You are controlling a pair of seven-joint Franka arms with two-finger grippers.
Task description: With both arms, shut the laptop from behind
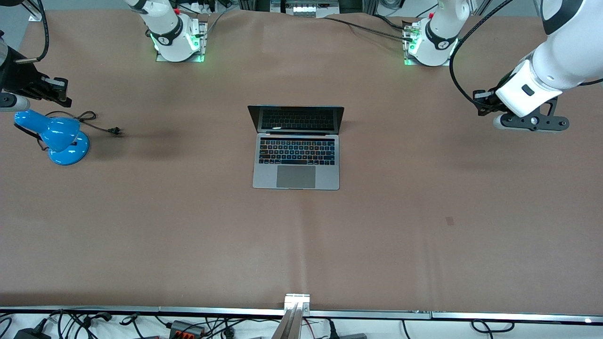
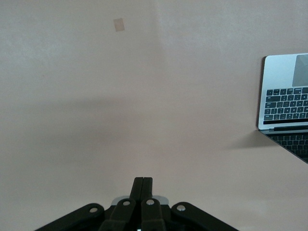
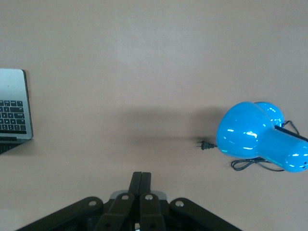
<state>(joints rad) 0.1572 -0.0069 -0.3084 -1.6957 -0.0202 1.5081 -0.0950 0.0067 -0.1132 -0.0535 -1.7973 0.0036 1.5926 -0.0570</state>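
From the high front camera, the laptop (image 1: 296, 147) sits open right in the middle of the brown table (image 1: 424, 245), keyboard and trackpad facing the camera, dark screen tilted back toward the robot bases. The left gripper (image 1: 500, 123) hangs in the air over bare table out toward the left arm's end, well apart from the laptop. The right gripper (image 1: 9, 102) is up at the right arm's end, hovering just over a bright blue desk lamp (image 1: 56, 136) whose black cord and plug (image 1: 115, 131) trail across the table toward the laptop. There's also a small square patch (image 1: 450, 221) on the tabletop, nearer the camera than the left gripper.

Left wrist view: the left gripper's (image 2: 143, 182) fingers (image 2: 138, 185) are clenched tight together with nothing in them, just table below. A corner of the laptop (image 2: 284, 94) pokes into frame, and the little patch (image 2: 118, 24) shows too.

Right wrist view: same deal, the right gripper's (image 3: 141, 176) fingers (image 3: 136, 180) are pressed together on nothing. The blue lamp (image 3: 257, 139) is off to one side with its plug (image 3: 207, 145) lying just beside it, and the laptop's edge (image 3: 14, 110) sits well apart from it.
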